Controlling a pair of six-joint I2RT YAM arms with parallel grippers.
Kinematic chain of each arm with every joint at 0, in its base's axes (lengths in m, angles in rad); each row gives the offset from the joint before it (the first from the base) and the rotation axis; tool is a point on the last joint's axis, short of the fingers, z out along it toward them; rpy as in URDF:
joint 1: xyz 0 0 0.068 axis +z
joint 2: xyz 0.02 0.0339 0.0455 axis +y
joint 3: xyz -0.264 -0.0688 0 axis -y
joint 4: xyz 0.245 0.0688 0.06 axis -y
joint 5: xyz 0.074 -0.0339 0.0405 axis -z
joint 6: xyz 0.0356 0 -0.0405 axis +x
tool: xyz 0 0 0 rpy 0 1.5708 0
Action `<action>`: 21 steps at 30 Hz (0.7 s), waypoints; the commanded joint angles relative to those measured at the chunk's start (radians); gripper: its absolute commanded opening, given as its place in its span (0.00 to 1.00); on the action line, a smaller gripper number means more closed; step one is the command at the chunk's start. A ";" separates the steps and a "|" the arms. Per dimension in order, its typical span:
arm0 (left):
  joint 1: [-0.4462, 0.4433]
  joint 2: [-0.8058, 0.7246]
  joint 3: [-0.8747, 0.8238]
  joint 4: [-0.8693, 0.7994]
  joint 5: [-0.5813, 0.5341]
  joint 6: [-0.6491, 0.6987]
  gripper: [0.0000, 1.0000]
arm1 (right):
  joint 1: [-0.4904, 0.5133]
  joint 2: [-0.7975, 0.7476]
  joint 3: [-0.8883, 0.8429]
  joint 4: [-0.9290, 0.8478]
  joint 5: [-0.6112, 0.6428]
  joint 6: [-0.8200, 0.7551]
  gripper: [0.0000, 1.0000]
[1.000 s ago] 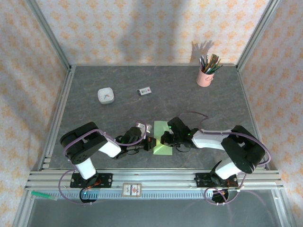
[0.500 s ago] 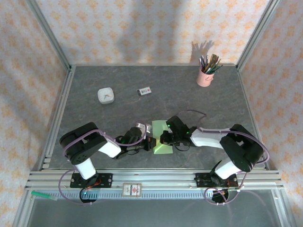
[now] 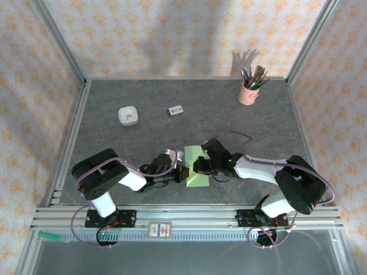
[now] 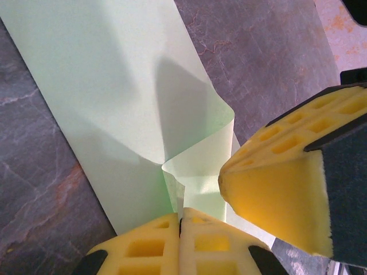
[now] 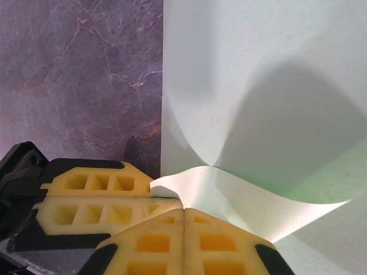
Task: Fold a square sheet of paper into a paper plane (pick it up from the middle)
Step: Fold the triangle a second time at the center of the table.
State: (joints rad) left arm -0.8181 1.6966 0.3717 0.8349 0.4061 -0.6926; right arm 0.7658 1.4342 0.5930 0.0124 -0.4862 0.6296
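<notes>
— What sort of place is this, a room in a house?
— No, a robotics lab cell dressed to look homely. The peach flower-patterned wallpaper (image 3: 172, 34) covers flat panels set between bare aluminium posts (image 3: 57, 41).
— And the table?
— The dark, marble-look tabletop (image 3: 114, 149) ends at its near edge in slotted aluminium rails (image 3: 189, 216). The left arm (image 3: 106, 177) and the right arm (image 3: 275, 172) are bolted there, with purple cables (image 3: 73, 220) looping around their bases.
— The odds and ends look domestic, though.
— They read as sparse props: a pink pencil cup (image 3: 248, 93), a small white dish (image 3: 128, 116) and a small card (image 3: 175, 110), well apart from one another.
</notes>
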 commanded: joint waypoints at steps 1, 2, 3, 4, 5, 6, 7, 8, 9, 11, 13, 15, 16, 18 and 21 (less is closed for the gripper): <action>0.014 0.017 -0.033 -0.192 -0.101 0.002 0.00 | 0.004 0.010 -0.001 -0.019 0.023 -0.024 0.00; 0.014 0.017 -0.033 -0.195 -0.103 0.004 0.00 | 0.004 0.019 0.000 -0.021 0.029 -0.030 0.00; 0.013 0.017 -0.033 -0.198 -0.105 0.006 0.00 | 0.003 0.026 0.003 -0.025 0.035 -0.036 0.00; 0.014 0.019 -0.032 -0.200 -0.108 0.008 0.00 | 0.002 0.033 0.008 -0.028 0.042 -0.043 0.00; 0.014 0.018 -0.033 -0.204 -0.112 0.011 0.00 | 0.000 0.044 0.011 -0.029 0.047 -0.049 0.00; 0.014 0.021 -0.033 -0.207 -0.114 0.013 0.00 | -0.002 0.052 0.012 -0.031 0.049 -0.052 0.00; 0.015 0.020 -0.034 -0.209 -0.116 0.016 0.00 | -0.005 0.059 0.011 -0.029 0.052 -0.057 0.00; 0.015 0.021 -0.034 -0.213 -0.119 0.019 0.00 | -0.008 0.068 0.009 -0.029 0.054 -0.062 0.00; 0.015 0.020 -0.033 -0.217 -0.122 0.022 0.00 | -0.011 0.074 0.008 -0.031 0.055 -0.066 0.00; 0.015 0.017 -0.031 -0.227 -0.129 0.028 0.00 | -0.015 0.087 0.004 -0.028 0.059 -0.073 0.00; 0.015 0.016 -0.033 -0.234 -0.134 0.037 0.00 | -0.018 0.097 -0.002 -0.029 0.059 -0.076 0.00; 0.015 0.015 -0.030 -0.240 -0.136 0.042 0.00 | -0.020 0.096 0.004 -0.037 0.053 -0.078 0.00; 0.015 0.017 -0.030 -0.242 -0.135 0.043 0.00 | -0.020 0.088 0.011 -0.045 0.053 -0.079 0.00; 0.015 0.017 -0.027 -0.243 -0.134 0.046 0.00 | -0.024 0.065 0.025 -0.058 0.049 -0.081 0.00; 0.016 0.018 -0.025 -0.247 -0.135 0.049 0.00 | -0.037 0.035 0.035 -0.061 0.035 -0.076 0.00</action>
State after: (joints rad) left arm -0.8211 1.6878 0.3794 0.8009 0.3923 -0.6804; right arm 0.7441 1.5055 0.6025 -0.0097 -0.4713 0.5705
